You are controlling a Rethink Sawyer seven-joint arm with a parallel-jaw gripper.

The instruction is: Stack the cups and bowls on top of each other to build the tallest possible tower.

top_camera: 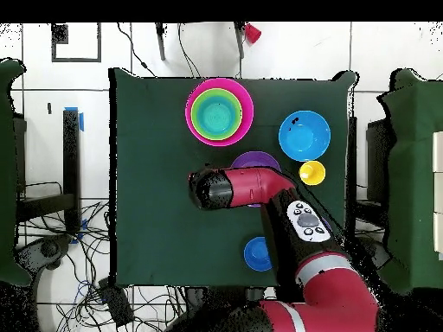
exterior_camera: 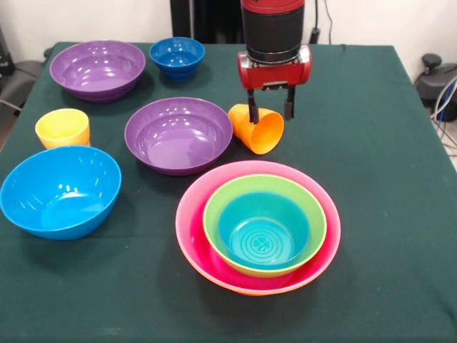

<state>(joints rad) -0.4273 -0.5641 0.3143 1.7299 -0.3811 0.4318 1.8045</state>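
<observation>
At the front view's left edge of the green-clothed desk [exterior_camera: 371,107] sits the light blue bowl [exterior_camera: 60,191], with the yellow cup [exterior_camera: 63,128] upright just behind it and one purple bowl [exterior_camera: 97,68] farther back. Next come the small dark blue bowl [exterior_camera: 176,57] at the rear and the second purple bowl [exterior_camera: 178,134] mid-desk. The orange cup [exterior_camera: 257,128] lies on its side just beside that purple bowl, mouth toward the camera. The gripper [exterior_camera: 270,109] stands over it, fingers apart, the right one out past the cup's mouth. In front sits the tower [exterior_camera: 258,227]: the teal bowl [exterior_camera: 263,230] inside the green bowl [exterior_camera: 314,232] inside the pink bowl [exterior_camera: 196,229], an orange rim showing beneath.
</observation>
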